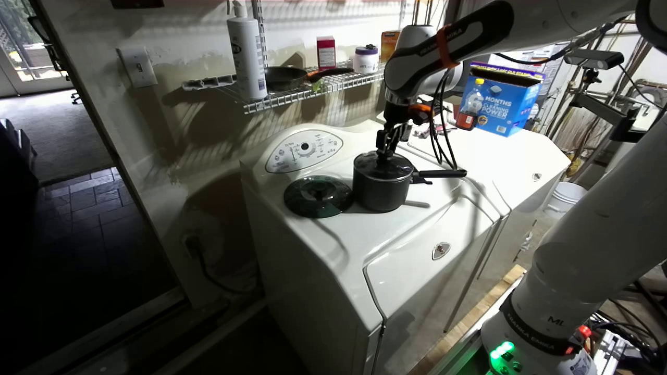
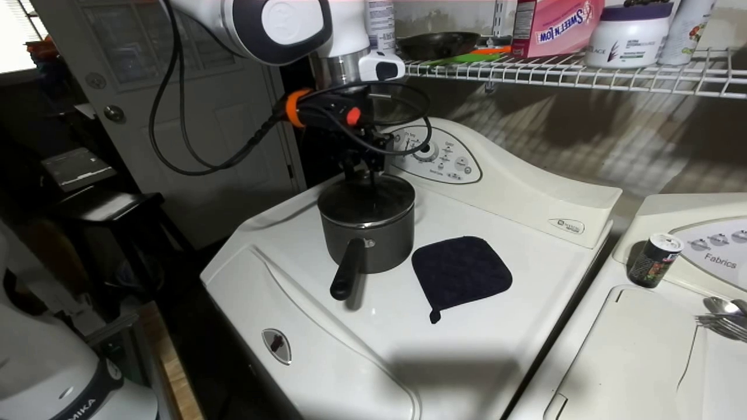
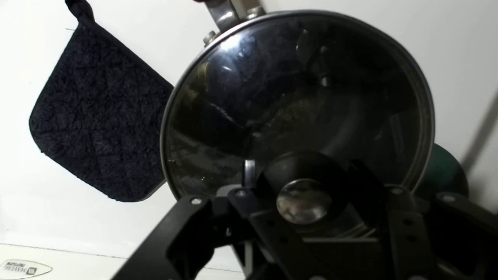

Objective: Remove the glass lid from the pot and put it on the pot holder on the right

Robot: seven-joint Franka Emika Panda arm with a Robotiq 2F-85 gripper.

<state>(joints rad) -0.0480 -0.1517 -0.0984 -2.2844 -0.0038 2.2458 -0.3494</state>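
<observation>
pincer (image 3: 305, 183) astride the knob (image 3: 304, 202) of the glass lid (image 3: 291, 101), dark on dark, clenched or released unclear

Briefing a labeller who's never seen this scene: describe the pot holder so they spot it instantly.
Start from the white machine with a dark saucepan on top. In an exterior view, the pot holder lies flat to the right of that saucepan. It is dark quilted cloth, roughly square with a loop at one corner; the saucepan and the dark green disc are round.
</observation>
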